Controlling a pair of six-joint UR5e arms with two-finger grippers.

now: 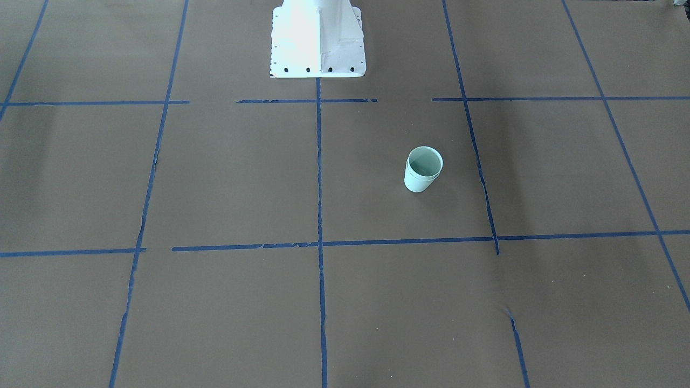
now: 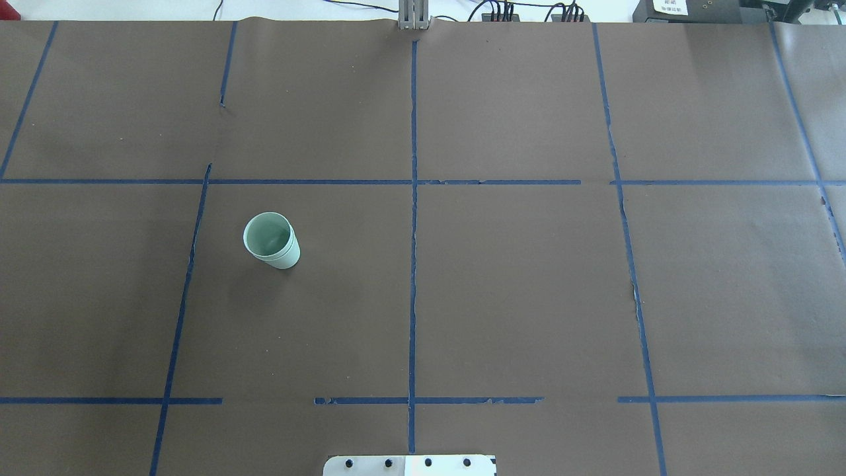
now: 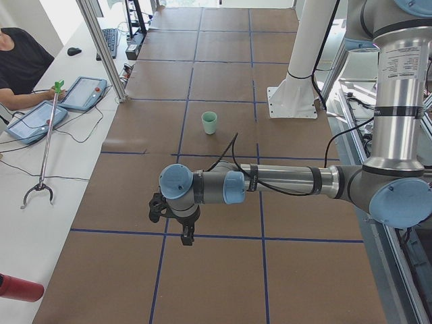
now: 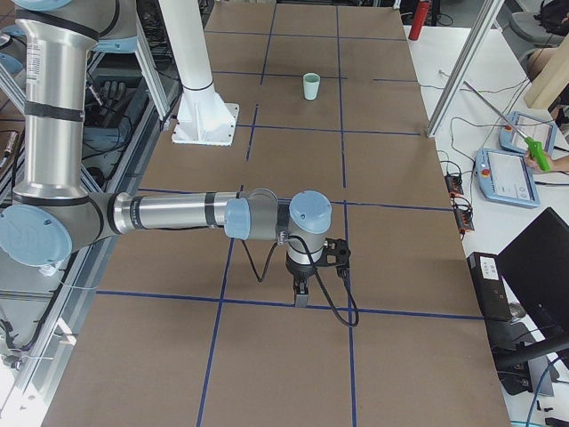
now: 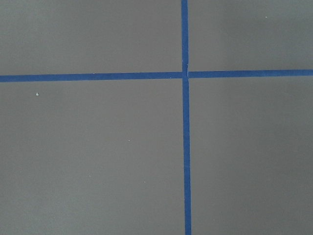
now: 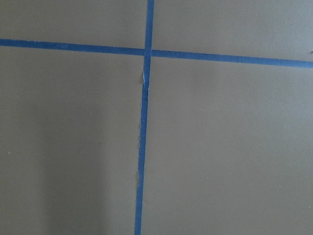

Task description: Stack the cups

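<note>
A pale mint-green cup stands upright on the brown paper, left of the centre line in the overhead view. Its rim shows a double line, as of one cup nested in the other; no separate second cup is in view. It also shows in the exterior left view and the exterior right view. My left gripper hangs over the table's left end, far from the cup. My right gripper hangs over the right end. I cannot tell whether either is open or shut. Both wrist views show only paper and tape.
The white robot pedestal stands at the table's robot side. Blue tape lines grid the paper. Operator tablets and a grabber stick lie on the side bench.
</note>
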